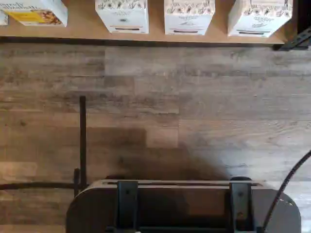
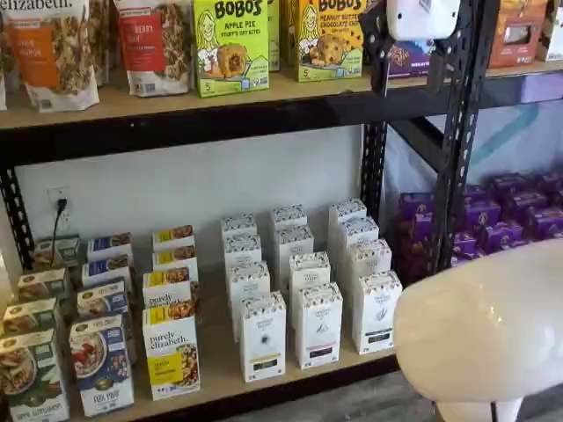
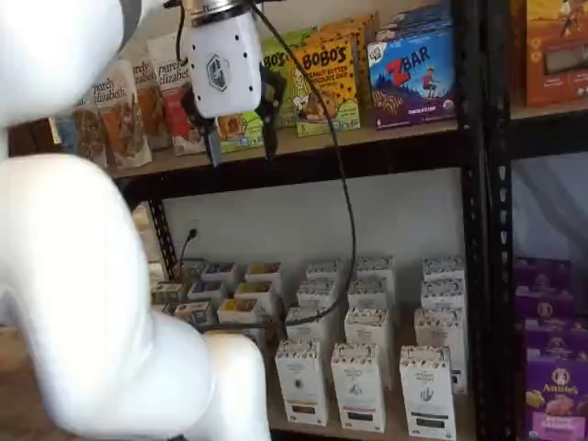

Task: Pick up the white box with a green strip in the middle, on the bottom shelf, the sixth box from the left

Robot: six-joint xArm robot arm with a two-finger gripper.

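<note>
The white box (image 2: pixel 376 312) stands at the front of the rightmost white column on the bottom shelf (image 2: pixel 220 371). It has a dark speckled top and a dark band low down. It also shows in a shelf view (image 3: pixel 427 390) and in the wrist view (image 1: pixel 260 17), at the shelf's front edge (image 1: pixel 82 26). My gripper (image 3: pixel 243 140) hangs high up in front of the upper shelf, far above the box. Its two black fingers (image 3: pixel 273 124) stand apart with a plain gap, holding nothing. Its white body (image 2: pixel 422 18) shows at the top of a shelf view.
Two more columns of like white boxes (image 2: pixel 317 325) stand left of it, then granola boxes (image 2: pixel 171 356). A black rack post (image 2: pixel 453 149) rises just right of the column. Purple boxes (image 2: pixel 506 220) lie beyond. The white arm (image 3: pixel 83 276) fills the foreground. A dark mount (image 1: pixel 180 206) is over the wood floor.
</note>
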